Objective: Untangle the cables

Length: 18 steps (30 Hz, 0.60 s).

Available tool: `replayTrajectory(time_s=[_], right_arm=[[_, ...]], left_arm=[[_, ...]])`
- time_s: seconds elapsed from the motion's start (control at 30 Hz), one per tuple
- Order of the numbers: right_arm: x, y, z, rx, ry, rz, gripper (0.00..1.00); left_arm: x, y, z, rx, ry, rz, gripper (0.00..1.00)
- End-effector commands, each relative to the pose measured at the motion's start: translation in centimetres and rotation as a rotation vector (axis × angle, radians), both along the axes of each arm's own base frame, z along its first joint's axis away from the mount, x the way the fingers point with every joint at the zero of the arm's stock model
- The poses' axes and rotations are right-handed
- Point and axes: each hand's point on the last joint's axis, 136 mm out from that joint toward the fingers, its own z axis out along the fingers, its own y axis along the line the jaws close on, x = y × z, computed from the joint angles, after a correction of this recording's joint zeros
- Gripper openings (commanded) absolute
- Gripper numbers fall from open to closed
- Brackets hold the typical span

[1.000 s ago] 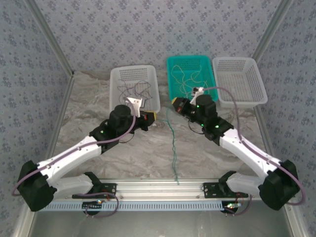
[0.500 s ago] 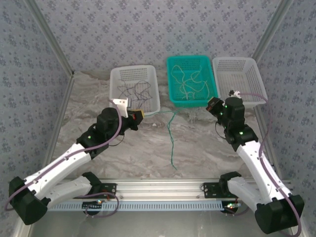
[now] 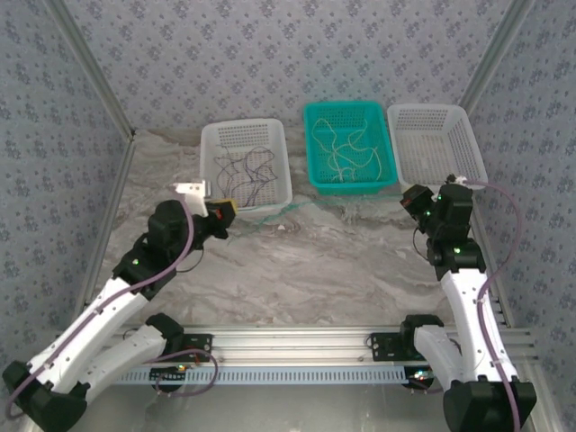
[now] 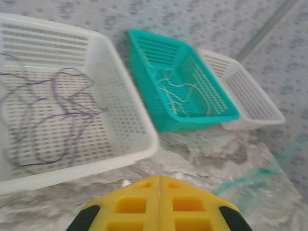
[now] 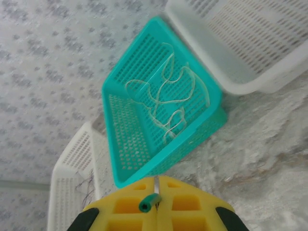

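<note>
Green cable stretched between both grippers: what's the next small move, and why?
Probably carry the right gripper over the empty right white basket. The green cable has one end pinched in that shut gripper, the left gripper seems to hold its other end, and the maroon cables and pale cables lie in the left white basket and teal basket.

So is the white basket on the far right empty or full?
Empty: the right white basket has a bare mesh floor; the teal basket beside it holds pale cables.
</note>
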Motion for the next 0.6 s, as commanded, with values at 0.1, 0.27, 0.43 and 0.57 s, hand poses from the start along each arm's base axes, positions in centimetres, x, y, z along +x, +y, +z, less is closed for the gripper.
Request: replayTrajectory(time_s=[0.1,0.27,0.43,0.57], right_arm=[[-1.6,-5.5,-2.1,-0.015,0.066,-0.25,0.0],[-3.6,-8.3,-2.0,0.009,0.069,-0.379,0.0],[-5.2,-10.1,-1.3,0.032,0.044,-0.46,0.0],[-5.7,-10.5,-0.8,0.035,0.024,-0.475,0.0]], left_arm=[[0.0,6.3,-1.1,0.104,0.031,0.217,0.0],[-0.3,7.7,-1.5,0.106,0.048,0.255,0.0],[-0.2,8.3,-1.6,0.096,0.051,0.274,0.0],[-0.1,8.2,-1.6,0.076,0.054,0.27,0.0]])
